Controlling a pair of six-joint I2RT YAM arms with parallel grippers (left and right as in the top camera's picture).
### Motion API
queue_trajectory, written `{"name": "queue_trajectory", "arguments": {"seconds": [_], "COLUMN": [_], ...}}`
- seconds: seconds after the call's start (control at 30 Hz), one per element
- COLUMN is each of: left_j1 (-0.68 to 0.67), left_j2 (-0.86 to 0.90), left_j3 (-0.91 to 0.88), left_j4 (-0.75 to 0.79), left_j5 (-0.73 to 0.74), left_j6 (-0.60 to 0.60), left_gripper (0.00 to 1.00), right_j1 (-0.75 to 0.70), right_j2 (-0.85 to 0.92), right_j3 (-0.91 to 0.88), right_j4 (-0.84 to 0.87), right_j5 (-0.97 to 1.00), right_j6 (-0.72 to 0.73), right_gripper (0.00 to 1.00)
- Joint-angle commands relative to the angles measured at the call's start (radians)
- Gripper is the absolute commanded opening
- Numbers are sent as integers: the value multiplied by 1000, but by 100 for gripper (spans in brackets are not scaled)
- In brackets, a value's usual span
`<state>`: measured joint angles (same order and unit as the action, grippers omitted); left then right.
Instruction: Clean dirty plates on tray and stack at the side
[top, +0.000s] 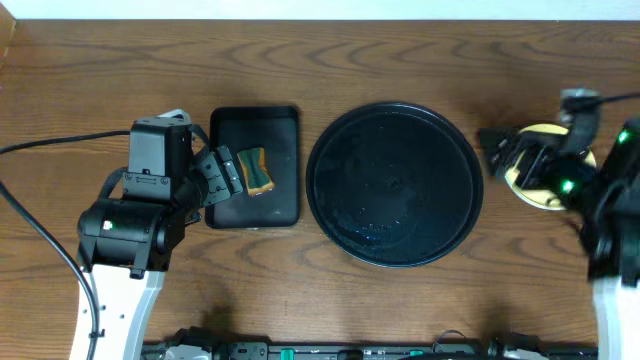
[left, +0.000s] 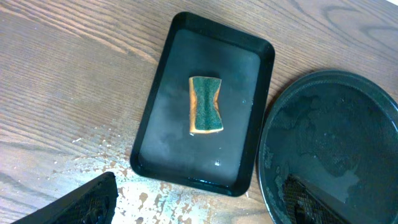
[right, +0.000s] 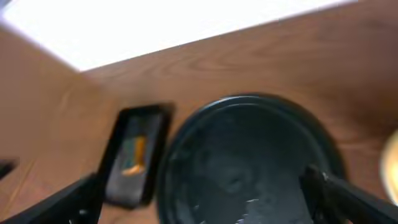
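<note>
Last stacking step judged done; a clean withdrawal was called for next.
Overhead: tray (top: 395, 185) was found bare, plates (top: 540, 195) set right of it (only yellow seen) beneath right gripper (top: 500, 155). Left wrist: left gripper (left: 200, 186) was spread near sponge (left: 206, 104). Right wrist: jaws were spread, empty.

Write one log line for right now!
round tray: empty; yellow plate: right of it; sponge: in small tray; left gripper: open; right gripper: open over plate

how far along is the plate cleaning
Done: large round black tray holds no plates; pale yellow glossy plate sits at the right, by the open right pincer. In hand: nothing; green-and-orange sponge lies in rectangular black tray. Left: unclear, other plates hidden.
</note>
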<state>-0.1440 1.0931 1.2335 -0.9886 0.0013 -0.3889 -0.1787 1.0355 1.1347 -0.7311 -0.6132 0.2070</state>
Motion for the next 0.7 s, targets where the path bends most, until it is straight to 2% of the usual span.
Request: {"name": "queue_trajectory", "arguments": {"seconds": [0.0, 0.13, 0.23, 0.43, 0.57, 0.67], "left_j1": [5, 5, 5, 5, 5, 5], "left_j2": [-1, -1, -1, -1, -1, -1], "left_j3": [18, 18, 18, 18, 18, 18], "left_j4": [-3, -3, -3, -3, -3, -3], "left_j5": [-1, -1, -1, -1, -1, -1], "left_j6": [6, 6, 6, 6, 6, 6], "left_gripper": [86, 86, 86, 86, 86, 86], "right_j1": [145, 189, 184, 198, 200, 195], "right_j2": [-111, -187, -231, -332, -425, -544], "right_j3": [10, 10, 10, -4, -108, -290], "right_j4": [-26, -72, -137, -236, -163, -26], "right_j5": [4, 15, 41, 208, 284, 295], "right_j6": [-21, -24, -89, -148, -287, -351], "right_gripper": [99, 99, 99, 99, 99, 99]}}
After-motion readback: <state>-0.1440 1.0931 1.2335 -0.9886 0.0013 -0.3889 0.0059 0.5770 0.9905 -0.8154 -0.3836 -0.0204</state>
